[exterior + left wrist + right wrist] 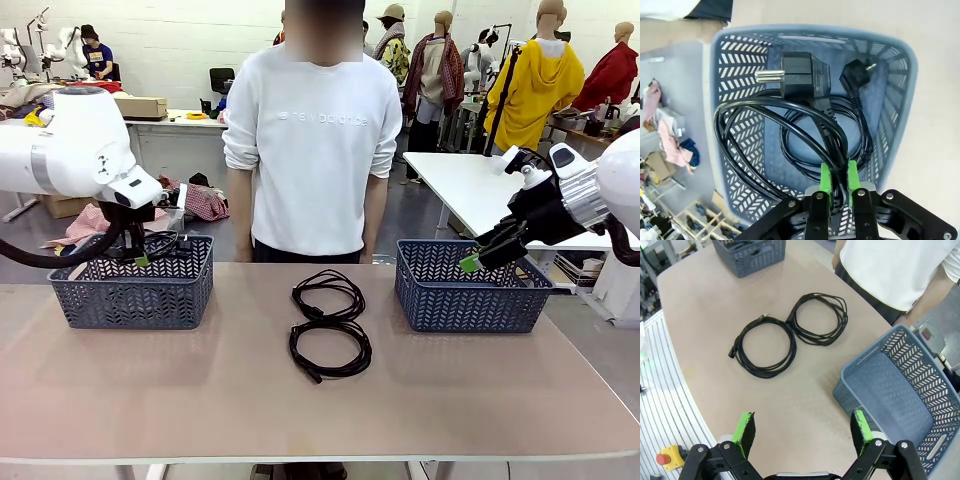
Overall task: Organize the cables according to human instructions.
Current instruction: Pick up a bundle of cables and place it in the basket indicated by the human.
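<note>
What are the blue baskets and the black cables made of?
The baskets look like moulded plastic, dull grey-blue: each wall is one piece with cut-out herringbone holes. The cable on the table seems rubber- or plastic-coated, smooth, slightly shiny, bending in soft loops. The plug in the left basket looks like hard black plastic with a shiny metal pin.

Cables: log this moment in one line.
left gripper shut on cable over left basket | right gripper open | one cable on table
</note>
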Controlling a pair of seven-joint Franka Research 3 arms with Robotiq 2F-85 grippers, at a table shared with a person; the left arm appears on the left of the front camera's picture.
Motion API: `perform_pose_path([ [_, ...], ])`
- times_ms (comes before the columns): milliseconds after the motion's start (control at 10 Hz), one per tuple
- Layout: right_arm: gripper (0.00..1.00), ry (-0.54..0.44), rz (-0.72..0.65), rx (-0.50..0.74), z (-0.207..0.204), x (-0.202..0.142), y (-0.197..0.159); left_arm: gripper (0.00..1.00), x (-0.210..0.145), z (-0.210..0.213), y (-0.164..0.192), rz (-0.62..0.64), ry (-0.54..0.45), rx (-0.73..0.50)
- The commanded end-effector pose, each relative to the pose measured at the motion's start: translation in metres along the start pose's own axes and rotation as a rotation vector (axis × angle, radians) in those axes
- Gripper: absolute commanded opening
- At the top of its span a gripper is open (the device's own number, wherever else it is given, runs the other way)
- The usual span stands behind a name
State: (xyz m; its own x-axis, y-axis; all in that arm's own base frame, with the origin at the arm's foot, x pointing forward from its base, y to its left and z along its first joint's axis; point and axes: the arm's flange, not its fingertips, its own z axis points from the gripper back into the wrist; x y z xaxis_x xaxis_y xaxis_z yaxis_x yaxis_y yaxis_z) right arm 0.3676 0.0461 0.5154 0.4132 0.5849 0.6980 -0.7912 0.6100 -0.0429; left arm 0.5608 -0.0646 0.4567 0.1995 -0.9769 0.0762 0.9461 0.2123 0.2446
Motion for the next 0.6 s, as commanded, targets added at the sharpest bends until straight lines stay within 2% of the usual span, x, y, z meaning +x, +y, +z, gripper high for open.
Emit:
perform_pose_path([
  [0,1.0,-0.019,0.008,0.015,-0.0011,-0.0008,-0.0022,0.0,-0.0003,0.0029,0.0108,-0.018,0.003,0.027],
  [100,1.0,-0.019,0.008,0.015,-0.0011,-0.0008,-0.0022,0.0,0.0009,0.0009,0.0125,-0.021,0.01,0.025],
  [200,1.0,-0.019,0.008,0.015,-0.0011,-0.0008,-0.0022,0.21,0.0013,-0.0013,0.0138,-0.02,0.014,0.019],
  [300,1.0,-0.019,0.008,0.015,-0.0011,-0.0008,-0.0022,0.34,0.0006,-0.002,0.016,-0.003,0.01,0.009],
  [400,1.0,-0.019,0.008,0.015,-0.0011,-0.0008,-0.0022,0.4,-0.0008,-0.0016,0.0163,0.006,0.008,0.006],
  [500,1.0,-0.019,0.008,0.015,-0.0011,-0.0008,-0.0022,0.53,0.0013,-0.0005,0.017,0.014,0.005,0.002],
])
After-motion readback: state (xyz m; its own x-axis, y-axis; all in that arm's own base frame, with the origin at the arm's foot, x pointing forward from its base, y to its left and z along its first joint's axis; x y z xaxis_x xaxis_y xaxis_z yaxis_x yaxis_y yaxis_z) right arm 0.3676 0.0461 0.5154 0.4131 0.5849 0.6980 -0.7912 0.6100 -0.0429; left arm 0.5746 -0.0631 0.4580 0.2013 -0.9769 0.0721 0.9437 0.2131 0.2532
